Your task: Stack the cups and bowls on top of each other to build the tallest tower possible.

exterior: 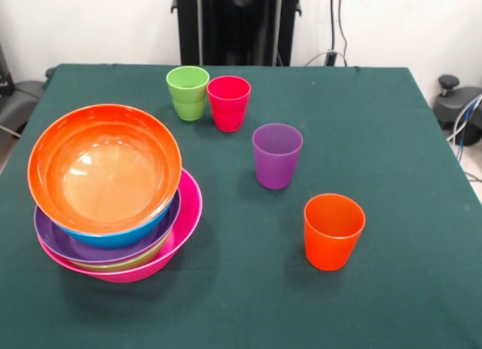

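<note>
I'm looking at the tower (113, 206): bowls nested on the pink bowl (188, 213), orange bowl (105, 168) tilting on top. Right of it, the green cup (187, 93), red cup (228, 102), purple cup (277, 155) and orange cup (333, 231) are waiting upright on the table (392, 138). They're looking light, stiff, slippery; I'm judging the rim the best grip. Hand isn't showing, nor a yellow cup.

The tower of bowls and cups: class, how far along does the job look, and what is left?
Done: the bowls are nested, orange bowl topmost over blue, purple and green, inside the pink bowl. In hand: nothing; no gripper shows. Left: the green cup, red cup, purple cup and orange cup stand upright on the table.
</note>
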`<control>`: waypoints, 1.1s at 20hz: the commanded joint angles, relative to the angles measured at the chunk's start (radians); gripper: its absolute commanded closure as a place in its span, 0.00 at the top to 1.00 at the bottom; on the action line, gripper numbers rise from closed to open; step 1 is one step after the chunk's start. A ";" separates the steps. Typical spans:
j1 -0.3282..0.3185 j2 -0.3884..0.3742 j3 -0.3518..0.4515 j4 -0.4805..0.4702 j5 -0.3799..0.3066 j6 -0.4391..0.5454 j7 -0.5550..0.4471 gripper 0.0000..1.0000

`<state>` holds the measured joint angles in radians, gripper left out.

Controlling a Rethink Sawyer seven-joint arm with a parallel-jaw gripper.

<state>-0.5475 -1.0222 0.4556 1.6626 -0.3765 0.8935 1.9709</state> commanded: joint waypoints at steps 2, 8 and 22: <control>0.124 0.182 -0.138 0.004 -0.077 -0.135 0.309 1.00; 0.182 0.377 -0.239 -0.038 -0.154 -0.388 0.378 1.00; 0.236 0.498 -0.350 -0.079 -0.090 -0.553 0.327 1.00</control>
<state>-0.3403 -0.5671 0.1565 1.6205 -0.4416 0.3588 2.2026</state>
